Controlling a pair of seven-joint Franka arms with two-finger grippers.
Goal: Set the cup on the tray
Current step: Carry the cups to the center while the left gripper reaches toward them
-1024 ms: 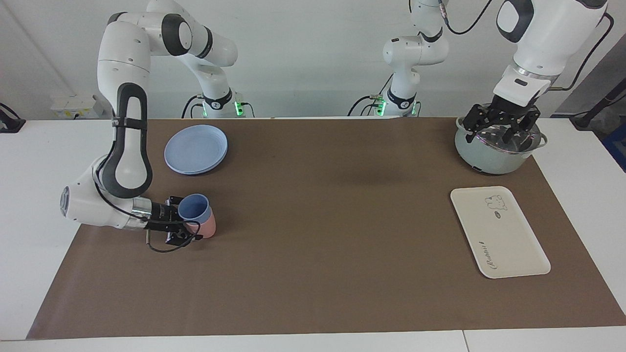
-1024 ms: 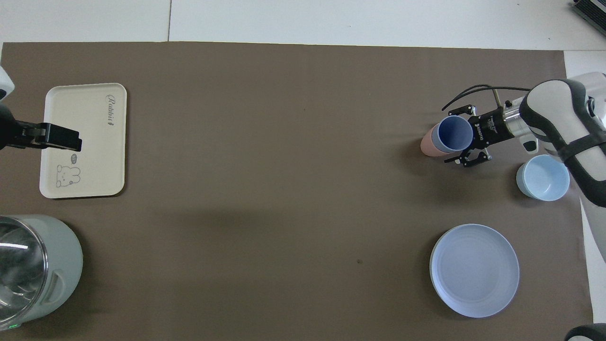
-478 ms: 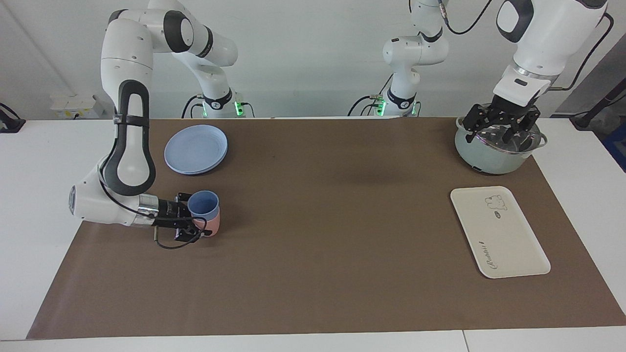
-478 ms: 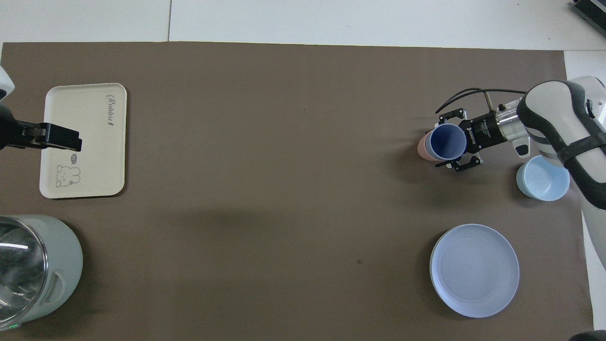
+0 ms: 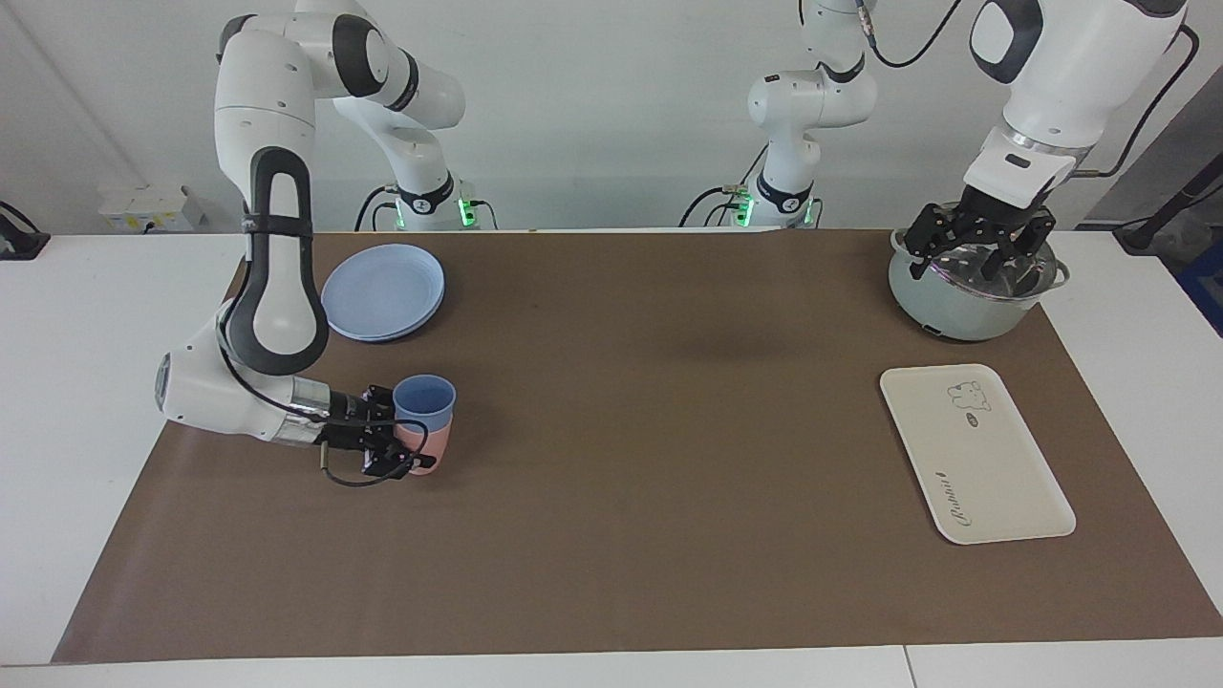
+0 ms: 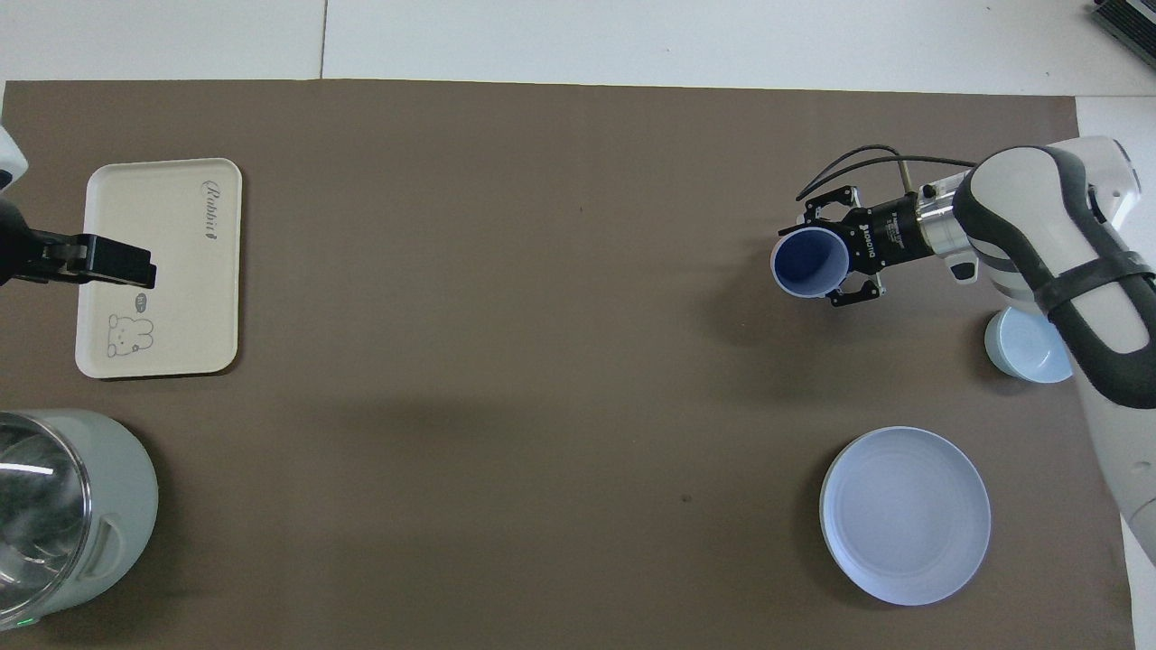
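The periwinkle-blue cup (image 5: 423,399) (image 6: 810,262) is nested in a salmon-pink cup (image 5: 432,444), toward the right arm's end of the table. My right gripper (image 5: 403,435) (image 6: 835,264) reaches in at a slant from the side and is shut on the cup, its links splayed around the stack. I cannot tell whether the stack rests on the mat or hangs just above it. The cream-white tray (image 5: 975,459) (image 6: 163,271) with the bear drawing lies toward the left arm's end. My left gripper (image 5: 982,250) waits open above the tray.
A grey-green pot (image 5: 955,311) (image 6: 63,515) stands beside the tray, nearer to the robots. A round blue plate (image 5: 382,291) (image 6: 905,515) lies nearer to the robots than the cups. A light-blue bowl (image 6: 1025,354) sits partly under the right arm.
My right gripper has closed on the nested cups and carried them toward the middle of the table. The left arm has not moved.
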